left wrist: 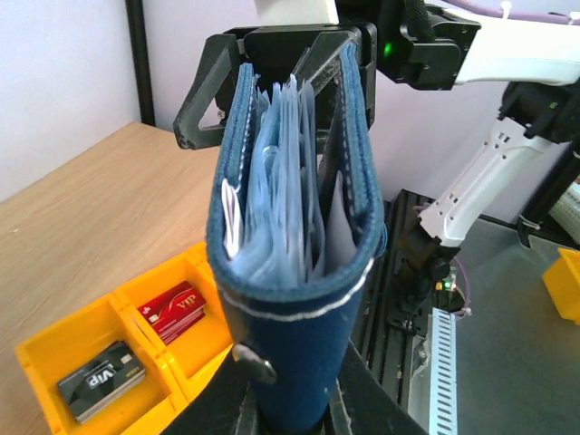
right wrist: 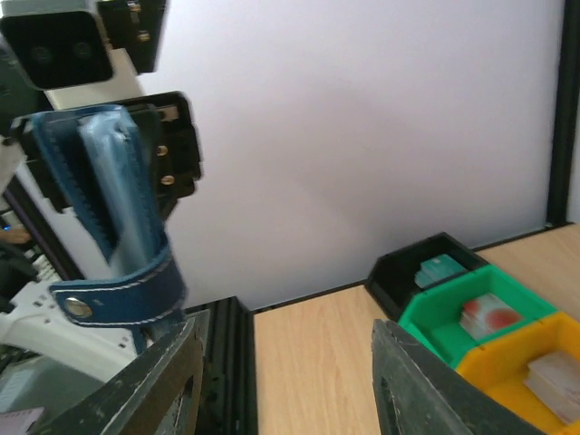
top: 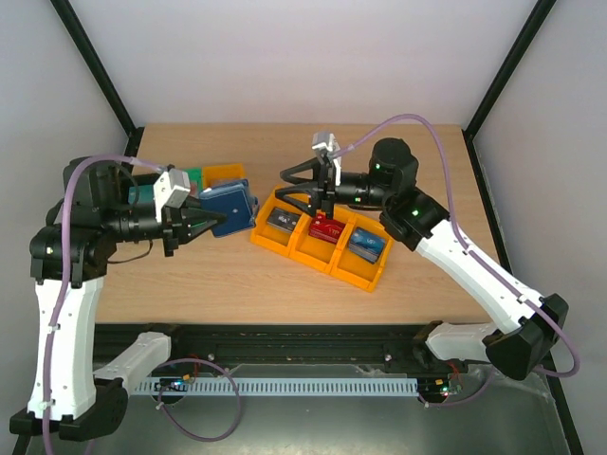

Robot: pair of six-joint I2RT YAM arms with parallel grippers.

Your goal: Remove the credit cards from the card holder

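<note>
Left gripper [top: 197, 220] clamps the soft card holder [top: 230, 206], raised left of centre; right gripper [top: 286, 186] is half open. I'd pinch the white card edge [left wrist: 228, 216], likely stiff and slick, peeking from the floppy pockets [left wrist: 281, 199].

Left claw [left wrist: 292, 403] grips the card holder [left wrist: 294, 236], its pockets fanned.

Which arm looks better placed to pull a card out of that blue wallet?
Probably right: the right gripper is open, empty, facing the card holder, which the left gripper grips.
</note>
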